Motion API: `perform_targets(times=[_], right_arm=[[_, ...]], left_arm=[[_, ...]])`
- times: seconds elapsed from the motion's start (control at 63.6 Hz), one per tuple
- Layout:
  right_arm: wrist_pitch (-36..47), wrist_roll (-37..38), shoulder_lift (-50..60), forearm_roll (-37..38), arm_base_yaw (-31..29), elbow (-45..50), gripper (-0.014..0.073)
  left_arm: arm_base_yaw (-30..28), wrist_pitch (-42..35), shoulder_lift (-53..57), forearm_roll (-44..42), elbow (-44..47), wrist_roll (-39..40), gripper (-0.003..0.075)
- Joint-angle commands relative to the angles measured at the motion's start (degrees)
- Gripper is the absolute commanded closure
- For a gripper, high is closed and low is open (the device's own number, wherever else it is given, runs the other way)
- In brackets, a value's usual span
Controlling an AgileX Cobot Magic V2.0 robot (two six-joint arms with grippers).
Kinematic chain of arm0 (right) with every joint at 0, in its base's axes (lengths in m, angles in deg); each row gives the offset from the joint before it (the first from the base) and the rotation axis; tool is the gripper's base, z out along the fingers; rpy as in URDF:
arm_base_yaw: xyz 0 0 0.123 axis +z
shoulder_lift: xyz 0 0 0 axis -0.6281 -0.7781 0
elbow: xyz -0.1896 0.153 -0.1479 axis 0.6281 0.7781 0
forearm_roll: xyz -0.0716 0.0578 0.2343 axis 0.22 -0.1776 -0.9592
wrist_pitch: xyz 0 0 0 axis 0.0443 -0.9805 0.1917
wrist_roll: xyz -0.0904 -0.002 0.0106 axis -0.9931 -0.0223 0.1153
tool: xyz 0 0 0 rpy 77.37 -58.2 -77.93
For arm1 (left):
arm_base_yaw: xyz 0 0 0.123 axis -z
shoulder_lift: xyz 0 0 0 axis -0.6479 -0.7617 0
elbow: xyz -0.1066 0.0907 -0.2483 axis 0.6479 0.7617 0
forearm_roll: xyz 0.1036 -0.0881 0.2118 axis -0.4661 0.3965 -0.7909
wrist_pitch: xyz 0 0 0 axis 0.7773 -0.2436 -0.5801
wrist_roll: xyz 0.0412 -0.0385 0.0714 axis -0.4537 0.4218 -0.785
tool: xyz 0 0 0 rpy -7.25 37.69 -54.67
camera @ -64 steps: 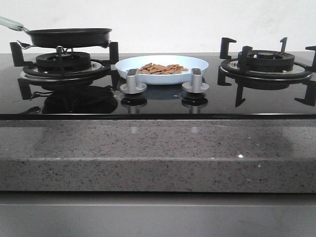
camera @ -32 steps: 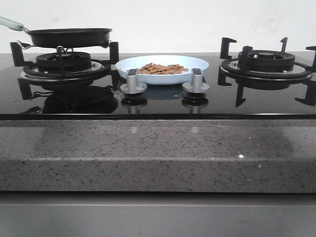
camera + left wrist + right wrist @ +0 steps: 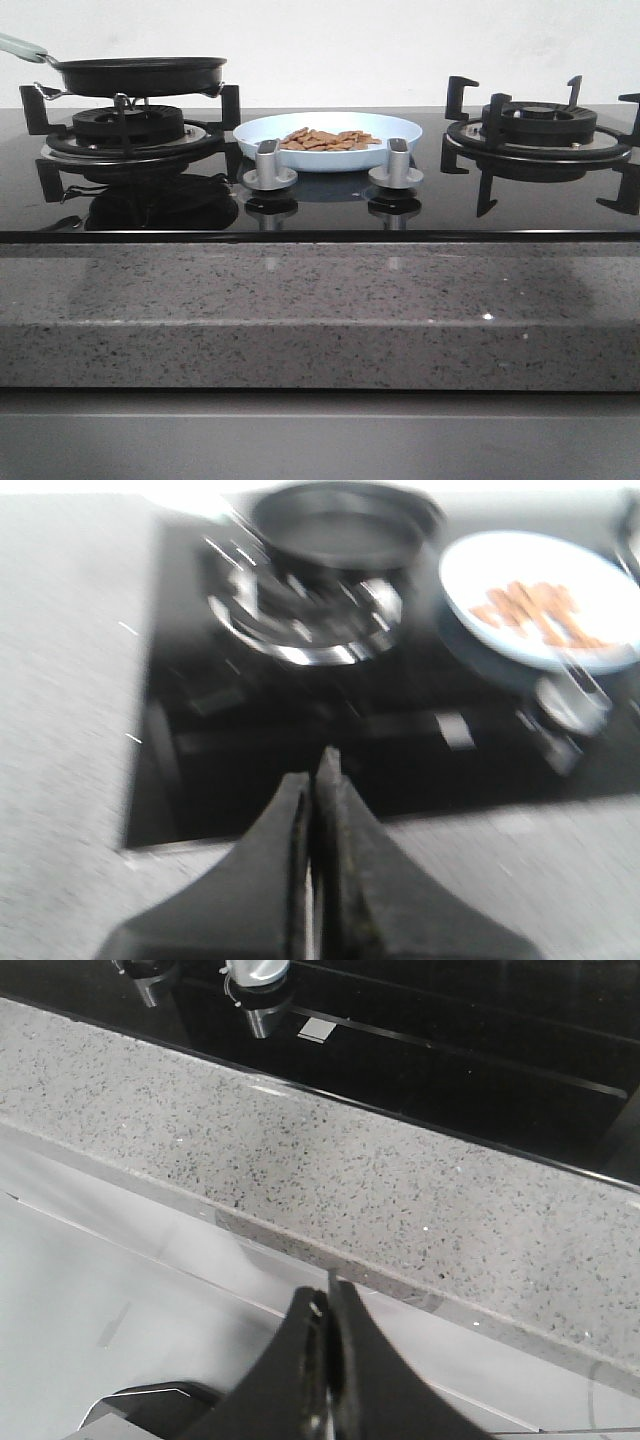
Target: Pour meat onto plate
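Already lying on the plate (image 3: 327, 140), between the two burners: meat (image 3: 328, 139). Sitting empty on the far-left burner, handle pointing left: pan (image 3: 138, 75). Hovering nearer the pan, over the stove's near-left edge, fingers pressed together, gripping nothing: left gripper (image 3: 318, 780). Hanging off the counter front, likewise closed and empty: right gripper (image 3: 325, 1305).

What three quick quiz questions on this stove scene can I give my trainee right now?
1. True or false: the meat lies on the plate.
2. The pan sits on which burner: A the robot's left one, B the robot's right one, C neither?
3. Fill in: the left gripper has its jaws ____.

Key: 1 true. 2 A, on the left burner; the right burner is bare. 3 shut, holding nothing, as are those of the right gripper.
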State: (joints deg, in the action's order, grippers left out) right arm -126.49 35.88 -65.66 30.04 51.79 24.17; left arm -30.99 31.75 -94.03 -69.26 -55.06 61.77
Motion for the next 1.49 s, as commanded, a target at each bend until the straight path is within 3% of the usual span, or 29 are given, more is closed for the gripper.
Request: perform_targets(times=[0.0, 0.252, 0.597, 1.478], right_arm=[[3.0, -0.1, -0.3, -0.4, -0.4, -1.3, 0.0662], [3.0, -0.1, -0.3, -0.4, -0.4, -1.3, 0.0662], [2.9, -0.1, -0.3, -0.4, -0.4, -1.3, 0.0662], [2.2, -0.1, -0.3, -0.4, -0.4, -1.3, 0.0662]], left_arm=[[-2.4, -12.0, 4.8, 0.3, 5.2, 0.6, 0.0741], [-5.1, -26.3, 20.7, 0.0, 23.8, 0.6, 0.0741], [-6.8, -38.5, 26.9, 0.0, 34.6, 0.6, 0.0741], [-7.2, -37.9, 26.8, 0.0, 34.5, 0.6, 0.0741]])
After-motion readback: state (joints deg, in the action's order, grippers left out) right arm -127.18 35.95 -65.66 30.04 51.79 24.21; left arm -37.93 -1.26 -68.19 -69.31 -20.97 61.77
